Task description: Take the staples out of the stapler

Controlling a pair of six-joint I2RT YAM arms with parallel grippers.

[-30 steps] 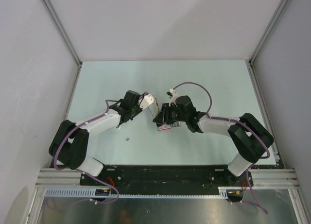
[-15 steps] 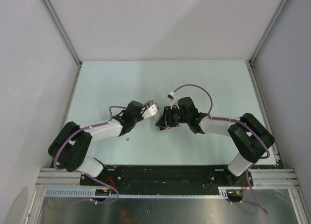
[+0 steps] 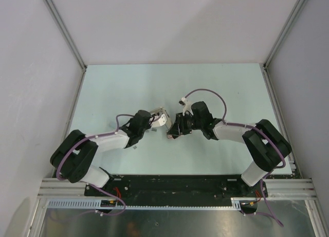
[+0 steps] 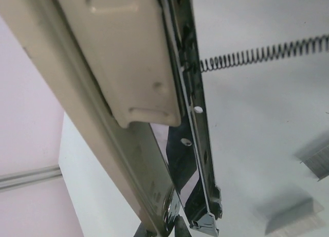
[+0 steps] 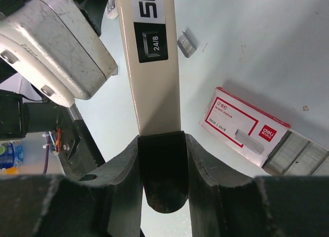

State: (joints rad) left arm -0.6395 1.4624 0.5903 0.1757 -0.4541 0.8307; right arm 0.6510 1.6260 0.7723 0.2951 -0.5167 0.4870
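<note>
Right end effector (image 5: pixel 163 144) clamps the dark rear end of the stapler (image 5: pixel 153 88), held above mid tabletop (image 3: pixel 108 88). The left end effector (image 3: pixel 161 119) touches its front; I cannot tell if it grips. The stapler looks stiff, light and smooth-sided, best held at the rear. A second ago the left arm stood farther back. Loose staples (image 5: pixel 297 155) lie below.

You see a long cream plastic stapler (image 5: pixel 151 83) with a black rear end, raised off the pale table (image 5: pixel 247 52). Its cover is hinged open from the chrome magazine rail (image 4: pixel 198 144). A short grey metal staple strip (image 5: pixel 186 45) lies flat on the table below.
</note>
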